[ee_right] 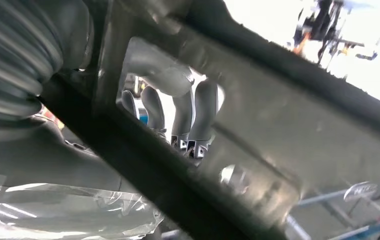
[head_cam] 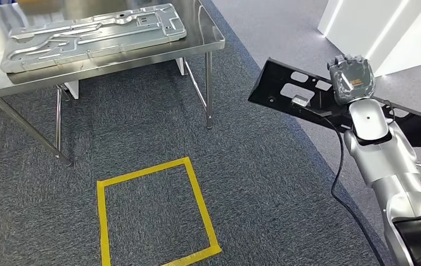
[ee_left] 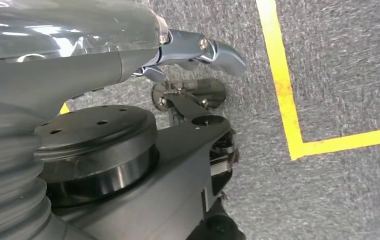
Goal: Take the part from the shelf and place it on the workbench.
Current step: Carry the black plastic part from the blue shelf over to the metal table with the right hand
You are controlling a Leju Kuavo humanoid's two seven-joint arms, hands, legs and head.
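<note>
The part (head_cam: 270,88) is a long flat black panel with several cut-outs. My right hand (head_cam: 352,77) grips it near its middle and holds it in the air at the right, tilted, above the carpet. In the right wrist view the dark fingers (ee_right: 188,120) show through a cut-out of the black part (ee_right: 288,115), curled around its edge. The steel workbench (head_cam: 208,34) stands at the upper left, well apart from the part. My left hand (ee_left: 78,75) hangs low over the carpet with its thick grey thumb showing and its fingers in view.
A large silver stamped metal panel (head_cam: 95,36) covers most of the workbench top. A yellow tape square (head_cam: 197,194) marks the grey carpet in front of the bench; its corner (ee_left: 293,145) lies near my left hand. White walls (head_cam: 374,27) rise at the upper right.
</note>
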